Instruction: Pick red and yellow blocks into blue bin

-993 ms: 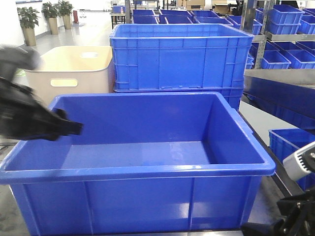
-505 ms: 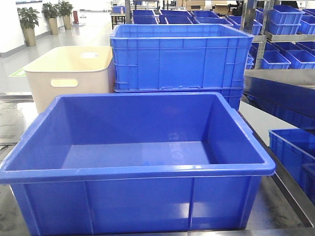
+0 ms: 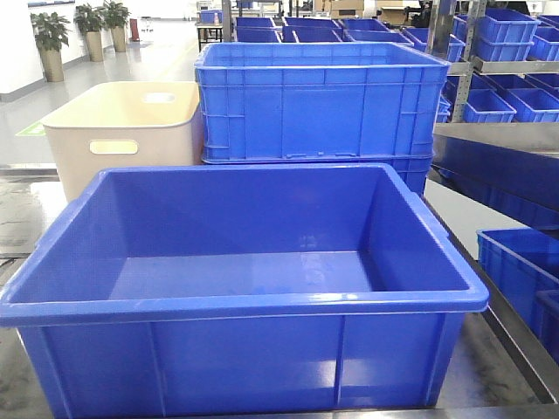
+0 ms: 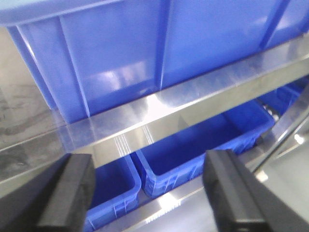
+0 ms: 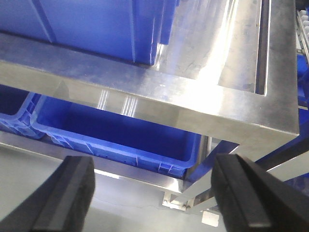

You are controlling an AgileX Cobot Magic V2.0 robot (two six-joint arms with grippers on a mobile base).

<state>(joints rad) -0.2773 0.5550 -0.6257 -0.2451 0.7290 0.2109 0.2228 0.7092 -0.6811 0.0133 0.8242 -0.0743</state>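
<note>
The blue bin point(image 3: 244, 305) fills the front view, wide and smooth-walled, and the part of its floor that shows is bare. The red and yellow blocks are out of view in every frame. Neither gripper appears in the front view. My left gripper point(image 4: 149, 188) is open with nothing between its fingers, below and in front of the bin's outer wall point(image 4: 120, 53). My right gripper point(image 5: 157, 193) is also open and holds nothing, hanging past the table's front corner, with the bin's wall point(image 5: 96, 24) at the upper left.
A beige tub point(image 3: 122, 131) and a taller ribbed blue crate point(image 3: 319, 100) stand behind the bin. The steel table edge point(image 4: 159, 111) point(image 5: 159, 101) runs across both wrist views, with small blue bins point(image 4: 193, 150) point(image 5: 120, 130) on the shelf beneath. Racks of blue crates point(image 3: 515, 52) line the right.
A second ago the left arm hung over the bin's left rim and the right arm showed at the lower right. Both have left the front view.
</note>
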